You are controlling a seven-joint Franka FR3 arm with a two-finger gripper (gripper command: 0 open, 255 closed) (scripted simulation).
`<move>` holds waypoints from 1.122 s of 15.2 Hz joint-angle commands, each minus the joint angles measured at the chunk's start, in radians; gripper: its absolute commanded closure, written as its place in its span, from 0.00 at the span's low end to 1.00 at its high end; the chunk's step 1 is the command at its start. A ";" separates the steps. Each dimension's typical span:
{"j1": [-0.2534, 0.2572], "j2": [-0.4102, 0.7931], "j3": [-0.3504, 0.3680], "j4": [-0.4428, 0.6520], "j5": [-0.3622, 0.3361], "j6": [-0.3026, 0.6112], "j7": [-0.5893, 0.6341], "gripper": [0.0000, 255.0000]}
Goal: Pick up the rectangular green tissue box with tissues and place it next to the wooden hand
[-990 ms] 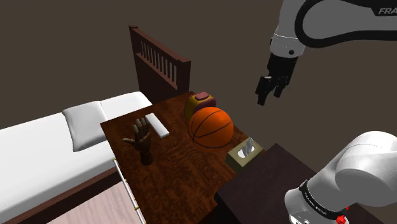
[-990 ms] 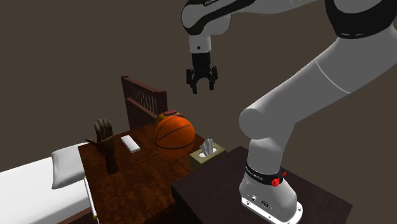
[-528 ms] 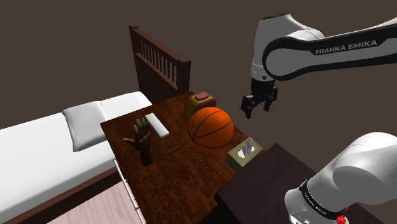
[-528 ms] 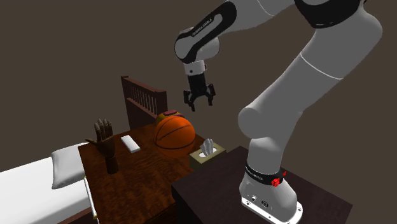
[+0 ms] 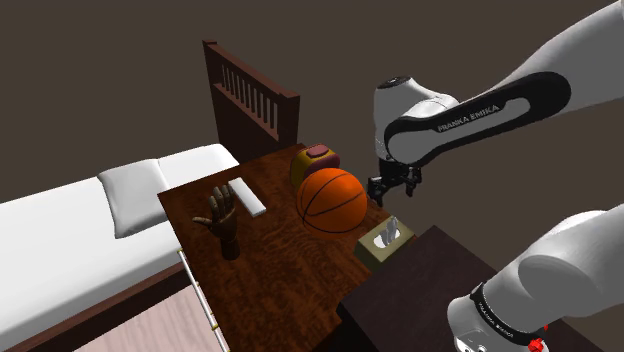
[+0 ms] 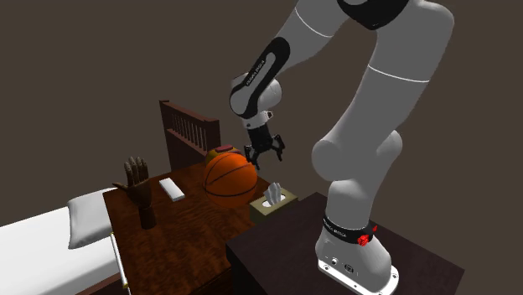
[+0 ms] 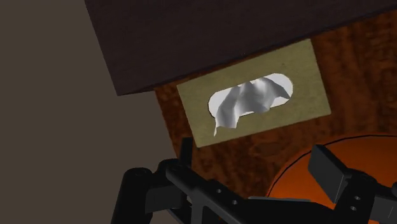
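The tissue box point(image 5: 385, 242) is olive green with a white tissue poking from its oval slot. It sits at the corner of the dark wooden table point(image 5: 270, 275), between the basketball and the stand point(image 6: 272, 204). My gripper point(image 5: 391, 190) hangs open a short way above the box, beside the ball point(image 6: 264, 154). In the wrist view the box point(image 7: 254, 93) lies ahead of the spread fingers point(image 7: 186, 154), with nothing between them. The brown wooden hand point(image 5: 224, 220) stands upright near the table's opposite edge point(image 6: 140, 189).
An orange basketball point(image 5: 332, 200) rests close beside the box, with a red and yellow object point(image 5: 318, 157) behind it. A flat white item point(image 5: 248, 196) lies near the hand. The dark stand point(image 5: 420, 290) borders the box. A bed with a pillow point(image 5: 130, 195) and headboard point(image 5: 250, 100) flank the table.
The gripper has come down and shifted toward the shoulder view's left, from high above the table to just over the tissue box. Nothing on the table moved.
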 commanded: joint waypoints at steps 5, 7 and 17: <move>-0.069 0.247 0.006 0.020 -0.156 0.136 0.226 0.00; -0.072 0.266 0.000 0.007 -0.172 0.166 0.236 0.00; -0.086 0.325 -0.015 -0.022 -0.228 0.249 0.272 0.00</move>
